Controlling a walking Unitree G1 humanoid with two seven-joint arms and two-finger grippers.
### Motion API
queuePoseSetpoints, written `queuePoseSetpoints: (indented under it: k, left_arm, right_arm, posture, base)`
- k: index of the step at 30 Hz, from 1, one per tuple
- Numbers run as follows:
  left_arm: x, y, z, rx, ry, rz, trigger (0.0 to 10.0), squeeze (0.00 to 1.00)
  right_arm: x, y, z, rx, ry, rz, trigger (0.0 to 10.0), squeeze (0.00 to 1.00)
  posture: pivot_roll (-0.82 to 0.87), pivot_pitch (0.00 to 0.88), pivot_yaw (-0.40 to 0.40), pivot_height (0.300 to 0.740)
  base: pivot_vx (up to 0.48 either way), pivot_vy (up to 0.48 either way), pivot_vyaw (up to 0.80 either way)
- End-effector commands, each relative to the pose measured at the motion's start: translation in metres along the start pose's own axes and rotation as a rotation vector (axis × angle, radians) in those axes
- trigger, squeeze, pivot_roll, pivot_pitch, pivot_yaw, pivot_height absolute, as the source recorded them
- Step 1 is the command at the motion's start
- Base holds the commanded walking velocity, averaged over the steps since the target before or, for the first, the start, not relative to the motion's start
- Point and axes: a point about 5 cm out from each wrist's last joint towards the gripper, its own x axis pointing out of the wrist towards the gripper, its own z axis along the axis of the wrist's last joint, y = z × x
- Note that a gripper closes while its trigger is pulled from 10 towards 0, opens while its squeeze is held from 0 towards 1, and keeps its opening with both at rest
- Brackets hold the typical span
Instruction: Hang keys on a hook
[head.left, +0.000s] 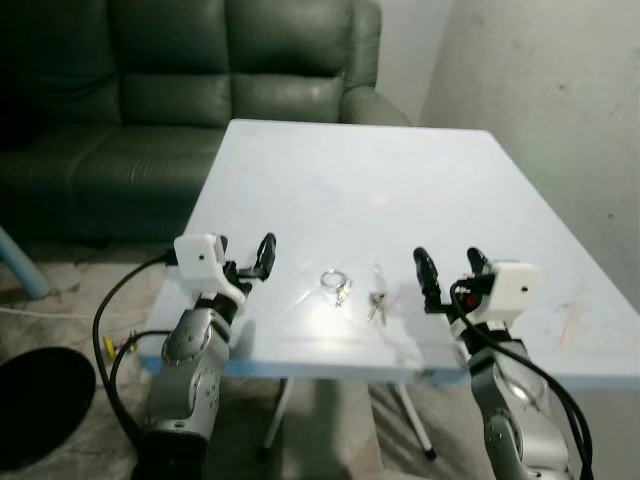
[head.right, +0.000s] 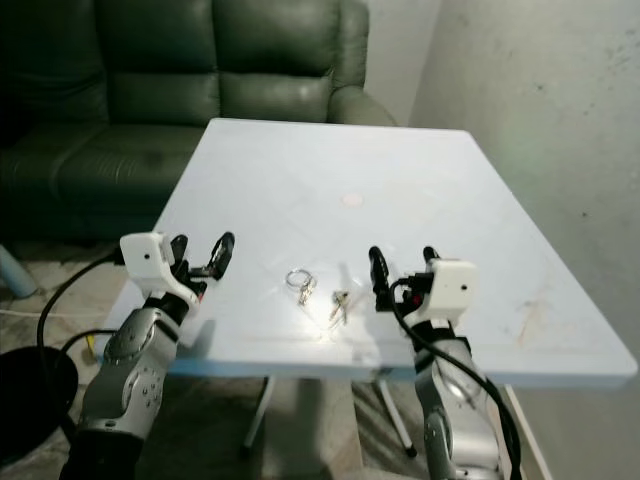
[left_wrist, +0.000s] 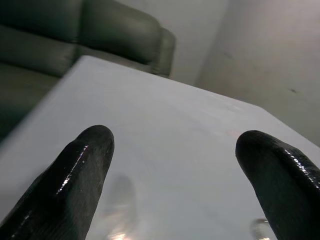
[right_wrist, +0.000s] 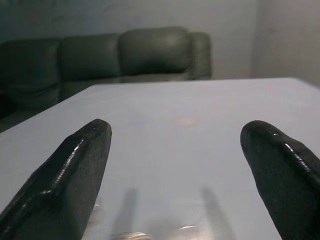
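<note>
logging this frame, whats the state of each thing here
keys: lying flat on the table, not held
key ring: lying on the table beside the keys, not held
left gripper: open, empty, at the table's near edge
right gripper: open, empty, at the table's near edge
table: upright

Worktop (head.left: 350, 180): pale blue-white, rectangular, glossy, with a light glare near its 6 o'clock edge. Sofa (head.left: 180, 90): dark green leather, cushioned, just beyond the worktop at 11 o'clock. Wall (head.left: 550, 90): grey plaster, scuffed, at 2 o'clock. Floor (head.left: 60, 330): worn, pale, at 8 o'clock, with a round black patch (head.left: 35, 400) on it.
</note>
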Motion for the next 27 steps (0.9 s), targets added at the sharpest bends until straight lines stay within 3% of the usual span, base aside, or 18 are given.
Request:
queuePoseSetpoints:
  k: [1, 22, 26, 27]
  left_arm:
    - [-0.0004, 0.0067, 0.0043, 0.012, -0.020, 0.030, 10.0, 0.00]
    - [0.0006, 0.0064, 0.0073, 0.035, -0.047, 0.052, 10.0, 0.00]
    - [0.0003, 0.0059, 0.0086, 0.030, -0.057, 0.050, 10.0, 0.00]
    - [0.0006, 0.0057, 0.0086, -0.007, -0.070, 0.061, 10.0, 0.00]
  right_arm:
    - [0.0045, 0.0088, 0.0057, 0.007, -0.018, 0.039, 10.0, 0.00]
    - [0.0033, 0.0101, 0.0032, 0.001, 0.011, 0.056, 10.0, 0.00]
    - [0.0033, 0.0101, 0.0031, 0.002, 0.012, 0.057, 10.0, 0.00]
    - [0.0032, 0.0103, 0.0031, 0.001, 0.013, 0.059, 10.0, 0.00]
  posture:
    - [-0.05, 0.000, -0.058, 0.740]
    - [-0.04, 0.000, -0.065, 0.740]
    - [-0.04, 0.000, -0.066, 0.740]
    - [-0.04, 0.000, -0.066, 0.740]
  base:
    - [0.000, 0.000, 0.00]
    - [0.000, 0.000, 0.00]
    - [0.000, -0.480, 0.00]
    - [0.000, 0.000, 0.00]
